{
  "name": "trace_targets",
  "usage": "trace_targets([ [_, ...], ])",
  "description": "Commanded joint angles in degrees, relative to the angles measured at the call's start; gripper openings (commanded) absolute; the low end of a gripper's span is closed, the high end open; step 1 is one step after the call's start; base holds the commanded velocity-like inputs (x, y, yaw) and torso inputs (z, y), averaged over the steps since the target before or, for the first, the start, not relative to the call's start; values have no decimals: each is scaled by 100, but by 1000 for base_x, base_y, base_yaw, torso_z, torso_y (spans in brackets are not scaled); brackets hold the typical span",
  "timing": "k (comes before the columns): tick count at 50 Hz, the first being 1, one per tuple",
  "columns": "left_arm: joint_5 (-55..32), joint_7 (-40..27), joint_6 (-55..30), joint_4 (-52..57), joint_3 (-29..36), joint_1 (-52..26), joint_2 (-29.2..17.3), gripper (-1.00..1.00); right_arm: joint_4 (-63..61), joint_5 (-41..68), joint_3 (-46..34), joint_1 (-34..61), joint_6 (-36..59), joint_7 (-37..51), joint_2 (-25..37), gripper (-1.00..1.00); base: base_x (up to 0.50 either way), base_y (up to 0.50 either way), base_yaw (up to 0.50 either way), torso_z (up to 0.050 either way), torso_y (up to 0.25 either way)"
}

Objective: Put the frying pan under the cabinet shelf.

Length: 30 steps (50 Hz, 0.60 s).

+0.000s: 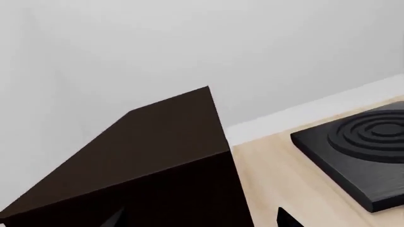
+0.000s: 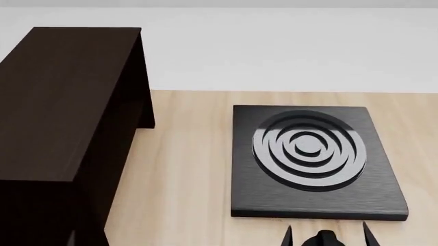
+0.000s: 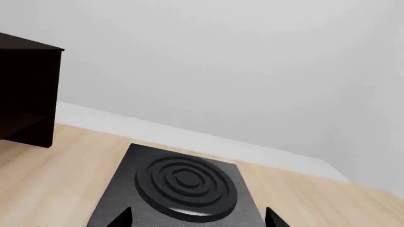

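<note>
The frying pan is out of view in every frame. The cabinet shelf (image 2: pixel 61 102) is a large dark brown unit on the left of the light wooden counter; it also shows in the left wrist view (image 1: pixel 145 151) and the right wrist view (image 3: pixel 25 90). My left gripper (image 1: pixel 198 220) shows only as two dark tips spread wide, open and empty, close over the shelf's corner. My right gripper (image 2: pixel 327 234) is open and empty at the near edge of the square black plate; its tips also show wide apart in the right wrist view (image 3: pixel 198 218).
The square black plate with concentric rings (image 2: pixel 383 205) lies on the counter right of the shelf, also in the left wrist view (image 1: pixel 341 161) and right wrist view (image 3: pixel 120 189). A pale wall runs behind the counter (image 2: pixel 184 169).
</note>
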Motion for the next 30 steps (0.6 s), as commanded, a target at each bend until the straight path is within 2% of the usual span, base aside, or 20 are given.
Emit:
trace_targets([
  [1,152,52,-778,934,68,71,-182,100,-737,5,109,-167,587,28,113,100,0,0,0,0,0],
  [7,308,98,-879,1072,151,82,-184,100,-787,17,124,-217,586,47,121,100,0,0,0,0,0],
  [11,677,562,-783,1079,-20,203,131,100,-921,51,157,-224,707,34,141,100,0,0,0,0,0],
  [12,942,877,-736,1079,-116,251,350,100,-974,49,165,-220,764,32,153,100,0,0,0,0,0],
  [16,2561,2870,-309,1079,-688,300,1832,100,-1178,18,173,-188,1026,34,208,100,0,0,0,0,0],
  [22,2807,3195,-430,1081,-833,46,1885,100,-1690,-154,189,-219,1598,93,331,100,0,0,0,0,0],
  [25,2868,3267,-456,1081,-828,9,1885,100,-1706,-283,259,-310,1561,2,288,100,0,0,0,0,0],
  [28,2906,3296,-417,1081,-814,17,1886,100,-1707,-966,427,-428,1437,-667,-176,100,0,0,0,0,0],
  [30,2918,3314,-407,1081,-822,4,1886,100,-1707,-1872,645,-451,1261,-1627,-877,100,0,0,0,0,0],
])
